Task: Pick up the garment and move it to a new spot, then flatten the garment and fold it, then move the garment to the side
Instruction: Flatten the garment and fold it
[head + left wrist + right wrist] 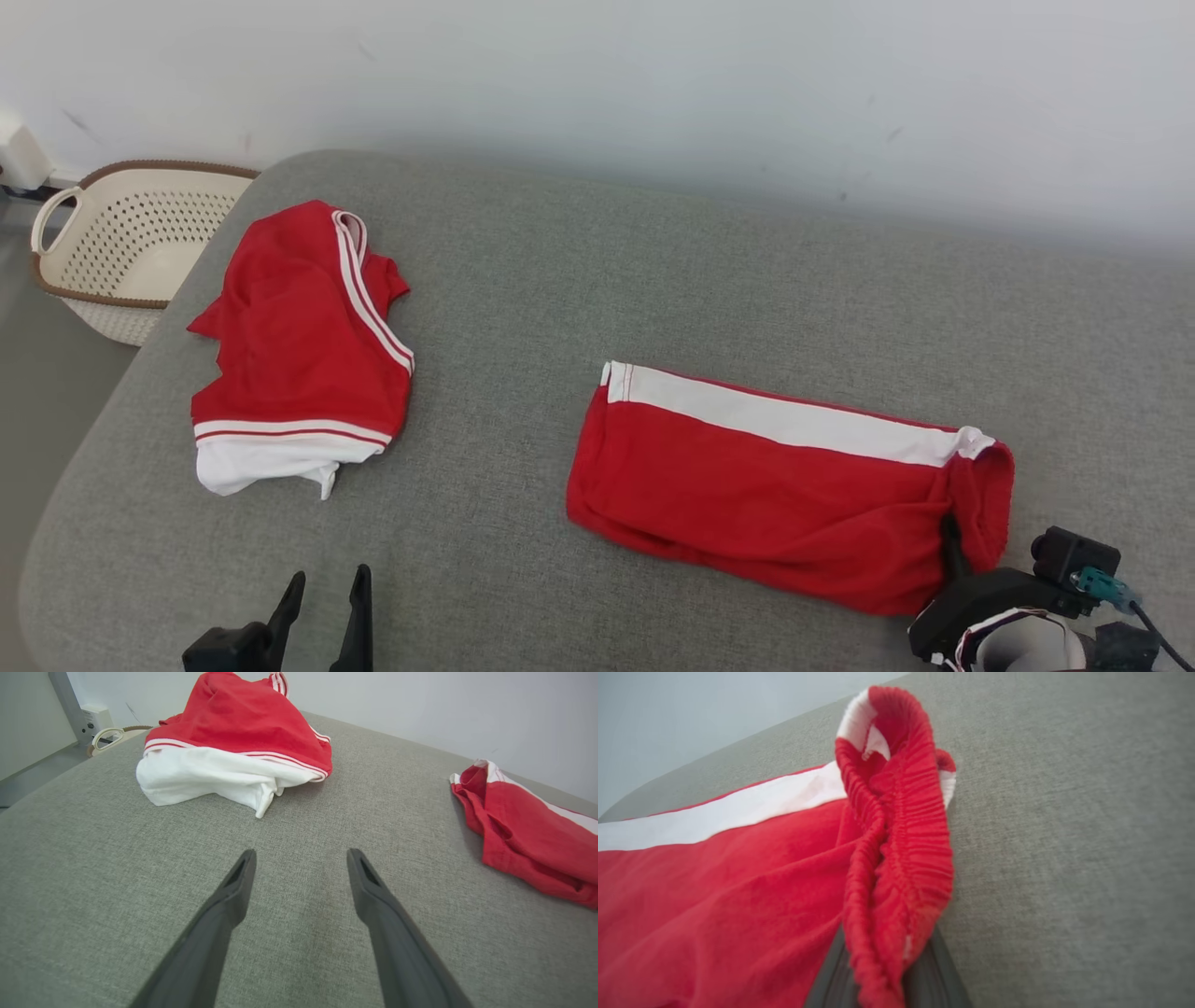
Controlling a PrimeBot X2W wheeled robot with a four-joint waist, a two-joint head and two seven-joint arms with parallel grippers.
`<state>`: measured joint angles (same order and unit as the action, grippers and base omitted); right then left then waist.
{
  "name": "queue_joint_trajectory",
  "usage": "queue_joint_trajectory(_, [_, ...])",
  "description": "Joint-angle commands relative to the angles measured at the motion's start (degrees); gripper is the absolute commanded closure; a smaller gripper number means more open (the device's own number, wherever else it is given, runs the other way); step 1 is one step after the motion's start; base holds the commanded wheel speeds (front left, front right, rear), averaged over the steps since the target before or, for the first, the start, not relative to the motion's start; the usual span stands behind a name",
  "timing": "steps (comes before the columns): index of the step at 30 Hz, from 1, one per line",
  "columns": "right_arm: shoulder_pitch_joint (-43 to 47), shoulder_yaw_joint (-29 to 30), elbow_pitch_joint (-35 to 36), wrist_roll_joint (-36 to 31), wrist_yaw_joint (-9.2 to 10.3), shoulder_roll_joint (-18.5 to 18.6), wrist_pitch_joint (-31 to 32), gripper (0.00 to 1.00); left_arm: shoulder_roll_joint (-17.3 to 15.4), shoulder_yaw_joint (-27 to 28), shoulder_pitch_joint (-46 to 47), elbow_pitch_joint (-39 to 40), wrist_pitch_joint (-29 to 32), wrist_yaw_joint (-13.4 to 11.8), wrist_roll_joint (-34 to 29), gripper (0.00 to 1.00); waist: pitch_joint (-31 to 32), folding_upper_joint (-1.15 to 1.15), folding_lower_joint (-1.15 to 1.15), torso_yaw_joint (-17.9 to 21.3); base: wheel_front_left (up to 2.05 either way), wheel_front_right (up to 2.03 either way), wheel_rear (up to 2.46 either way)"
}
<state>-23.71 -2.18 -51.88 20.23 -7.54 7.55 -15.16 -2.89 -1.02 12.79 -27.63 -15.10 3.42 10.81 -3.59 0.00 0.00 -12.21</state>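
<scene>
- Head view: my left gripper [331, 574] is spread wide over the bare grey cushion [653, 280]. My right gripper [952, 541] is at the right end of the folded red shorts [766, 485], with one finger pushed into the fabric. Ahead of the left gripper lies a crumpled red and white garment [299, 345], and beyond it a perforated basket [121, 243] stands off the cushion's edge.
- Left wrist view: the crumpled garment [233, 728] is ahead of my open fingers, and the shorts [528, 840] are to the right, well apart from it.
- Right wrist view: my two fingers [831, 980] pinch the elastic waistband [901, 835]. It stands up between them and hides their tips.
</scene>
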Motion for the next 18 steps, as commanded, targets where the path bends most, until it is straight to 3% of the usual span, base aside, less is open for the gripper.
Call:
queue_joint_trajectory(1, [1.12, 0.05, 0.17, 0.12, 0.09, 0.93, 0.03, 1.00, -0.02, -0.09, -1.46, -0.26, -0.08, -0.10, 0.12, 0.00, 1.02, 0.00, 0.00, 1.02, 0.00, 0.00, 0.00])
queue_joint_trajectory(8, [-0.29, -3.58, 2.21, -1.81, 0.07, 4.25, 0.02, 1.00, -0.02, -0.67, -2.52, -0.60, -0.08, -0.24, 0.76, 0.00, 2.48, 0.00, 0.00, 3.73, 0.00, 0.00, 0.00])
queue_joint_trajectory(18, [-2.56, -22.06, 10.27, 4.51, 0.07, 2.64, 1.68, 1.00, -0.01, -2.85, -2.03, -0.73, -0.08, -0.38, 2.33, 0.00, 3.14, 0.00, 0.00, 5.01, 0.00, 0.00, 0.00])
